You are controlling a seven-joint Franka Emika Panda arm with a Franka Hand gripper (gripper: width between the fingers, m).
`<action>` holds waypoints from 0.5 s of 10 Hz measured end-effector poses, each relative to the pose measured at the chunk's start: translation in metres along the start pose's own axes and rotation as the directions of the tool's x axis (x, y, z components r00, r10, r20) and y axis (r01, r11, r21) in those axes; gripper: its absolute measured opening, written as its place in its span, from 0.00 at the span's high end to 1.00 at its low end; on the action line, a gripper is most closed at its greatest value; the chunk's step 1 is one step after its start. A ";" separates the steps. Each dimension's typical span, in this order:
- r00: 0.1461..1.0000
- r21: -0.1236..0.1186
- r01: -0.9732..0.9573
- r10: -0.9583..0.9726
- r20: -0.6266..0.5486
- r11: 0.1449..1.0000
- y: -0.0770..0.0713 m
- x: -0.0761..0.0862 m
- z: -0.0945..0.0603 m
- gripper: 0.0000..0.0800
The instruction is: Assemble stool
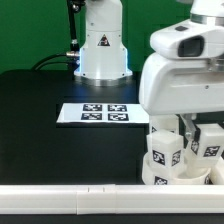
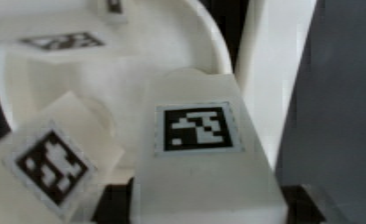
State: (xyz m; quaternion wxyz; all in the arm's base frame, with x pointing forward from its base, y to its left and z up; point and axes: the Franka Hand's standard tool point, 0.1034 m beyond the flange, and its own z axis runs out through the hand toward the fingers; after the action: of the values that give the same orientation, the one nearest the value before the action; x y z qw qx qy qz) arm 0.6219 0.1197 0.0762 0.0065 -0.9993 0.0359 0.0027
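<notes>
The white round stool seat (image 1: 150, 172) lies at the exterior view's lower right, with white blocky legs standing on it. One leg (image 1: 165, 150) shows a tag toward the camera, and another (image 1: 210, 143) stands to its right. My gripper (image 1: 187, 128) comes down from above onto the right-hand one, its fingertips hidden by the legs. In the wrist view a tagged leg (image 2: 201, 130) fills the gap between my gripper's (image 2: 210, 205) dark pads (image 2: 119, 205), which press on both its sides. A second tagged leg (image 2: 52, 165) leans beside it, and the seat's curved rim (image 2: 194, 40) lies behind.
The marker board (image 1: 103, 114) lies flat on the black table in the middle. A long white rail (image 1: 70, 192) runs along the front edge. The arm's white base (image 1: 102, 45) stands at the back.
</notes>
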 end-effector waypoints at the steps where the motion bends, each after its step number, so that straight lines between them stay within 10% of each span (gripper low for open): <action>1: 0.983 0.012 -0.185 0.185 0.000 0.983 0.000 0.001 0.000 0.58; 5: 0.904 0.016 -0.427 0.427 0.005 0.904 0.003 0.002 0.000 0.58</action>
State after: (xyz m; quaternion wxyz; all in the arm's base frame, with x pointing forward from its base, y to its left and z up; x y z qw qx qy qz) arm 0.6233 0.1166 0.0761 0.0139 -0.9672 0.2534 0.0044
